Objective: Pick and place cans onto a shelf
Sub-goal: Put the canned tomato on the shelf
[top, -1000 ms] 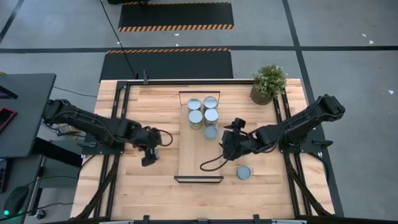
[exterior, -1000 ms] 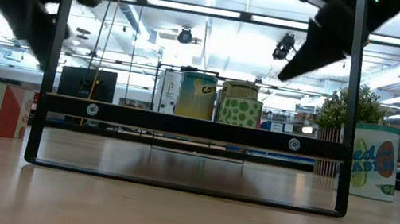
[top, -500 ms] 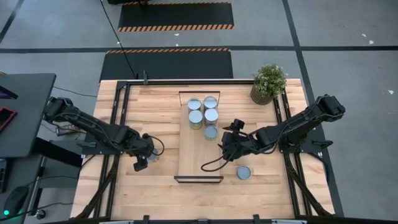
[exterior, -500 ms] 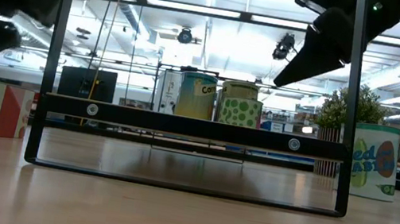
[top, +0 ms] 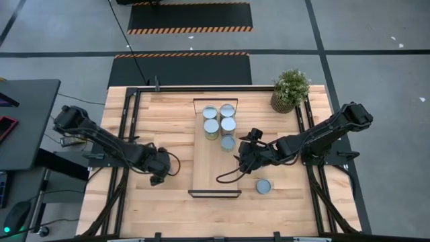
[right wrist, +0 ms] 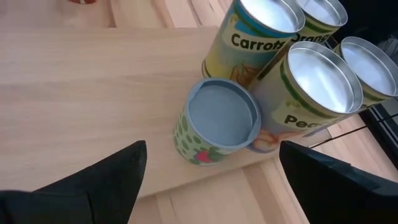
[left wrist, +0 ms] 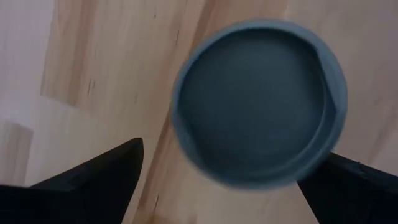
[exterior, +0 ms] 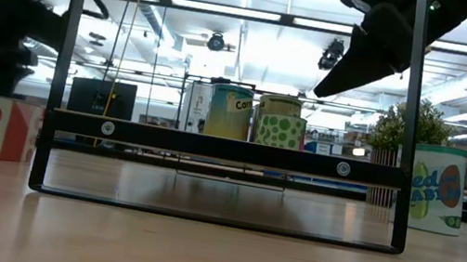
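- The shelf (top: 216, 148) lies along the middle of the tabletop (top: 175, 121), its long axis running from the plant (top: 290, 89) end toward the near edge; the low view shows only its dark end frame.
- Five cans stand upright on the shelf at its plant-side end: four in a square (top: 219, 119) and a fifth, shorter spotted can (top: 228, 142) just in front of them toward the middle.
- The rest of the shelf board, toward the near end, lies bare.
- The right pincer (top: 243, 159) hangs over the shelf's right edge beside the spotted can, fingers spread wide apart and touching nothing.
- A loose can (top: 263, 186) stands on the tabletop right of the shelf's near end, clear of the rail.
- The left pincer (top: 158, 176) sits well left of the shelf, over another can (left wrist: 258, 102) that its arm hides from above.
- In the left wrist view that can's round top fills the gap between the spread fingers (left wrist: 93, 180); whether they touch its sides cannot be made out.
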Controlling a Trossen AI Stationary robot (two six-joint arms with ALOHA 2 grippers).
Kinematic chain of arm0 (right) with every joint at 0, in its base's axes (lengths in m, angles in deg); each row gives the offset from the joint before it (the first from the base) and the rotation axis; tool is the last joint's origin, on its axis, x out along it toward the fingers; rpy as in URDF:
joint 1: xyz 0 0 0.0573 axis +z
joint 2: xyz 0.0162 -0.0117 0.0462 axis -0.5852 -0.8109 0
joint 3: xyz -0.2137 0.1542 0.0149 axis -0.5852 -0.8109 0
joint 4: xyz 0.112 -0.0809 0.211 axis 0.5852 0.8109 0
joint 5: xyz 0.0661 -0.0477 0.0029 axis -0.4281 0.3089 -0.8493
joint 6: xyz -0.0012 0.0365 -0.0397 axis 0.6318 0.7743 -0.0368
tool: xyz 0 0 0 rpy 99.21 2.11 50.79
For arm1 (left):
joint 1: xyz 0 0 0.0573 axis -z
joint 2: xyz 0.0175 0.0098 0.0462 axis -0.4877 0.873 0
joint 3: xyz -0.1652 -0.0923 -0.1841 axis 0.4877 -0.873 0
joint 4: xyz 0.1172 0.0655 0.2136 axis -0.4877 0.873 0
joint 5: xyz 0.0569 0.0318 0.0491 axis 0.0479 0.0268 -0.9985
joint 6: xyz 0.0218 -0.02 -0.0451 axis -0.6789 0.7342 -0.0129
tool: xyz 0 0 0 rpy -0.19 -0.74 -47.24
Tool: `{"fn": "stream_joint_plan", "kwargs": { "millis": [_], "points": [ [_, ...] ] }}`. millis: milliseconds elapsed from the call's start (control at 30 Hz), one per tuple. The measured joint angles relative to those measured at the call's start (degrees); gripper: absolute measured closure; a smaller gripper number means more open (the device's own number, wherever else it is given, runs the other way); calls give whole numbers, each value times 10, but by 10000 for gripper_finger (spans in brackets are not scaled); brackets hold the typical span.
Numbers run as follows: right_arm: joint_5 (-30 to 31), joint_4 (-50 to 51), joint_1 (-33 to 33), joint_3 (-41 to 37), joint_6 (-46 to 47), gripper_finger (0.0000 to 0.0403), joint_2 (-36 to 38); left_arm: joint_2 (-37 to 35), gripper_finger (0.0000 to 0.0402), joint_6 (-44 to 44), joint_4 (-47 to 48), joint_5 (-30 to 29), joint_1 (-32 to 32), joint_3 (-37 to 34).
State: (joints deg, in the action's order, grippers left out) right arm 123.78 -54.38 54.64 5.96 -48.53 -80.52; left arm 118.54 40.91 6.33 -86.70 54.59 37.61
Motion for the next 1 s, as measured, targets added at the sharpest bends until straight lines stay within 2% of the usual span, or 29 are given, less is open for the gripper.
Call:
{"fn": "stream_joint_plan", "kwargs": {
  "millis": [267,500,767,900,1000],
  "points": [
    [0,-3,0,0,-3,28,0,44,2,12,-78,10,-18,0],
    [0,-9,-3,0,-10,28,0,45,6,22,-87,25,-51,0],
    [-10,-6,-2,0,-9,28,0,45,76,30,-97,35,-57,0],
    [-14,5,-2,0,-10,28,0,44,111,-3,-99,36,-61,0],
    [-15,26,-2,0,-11,28,10,44,118,-34,-93,36,-75,5]
  ]
}}
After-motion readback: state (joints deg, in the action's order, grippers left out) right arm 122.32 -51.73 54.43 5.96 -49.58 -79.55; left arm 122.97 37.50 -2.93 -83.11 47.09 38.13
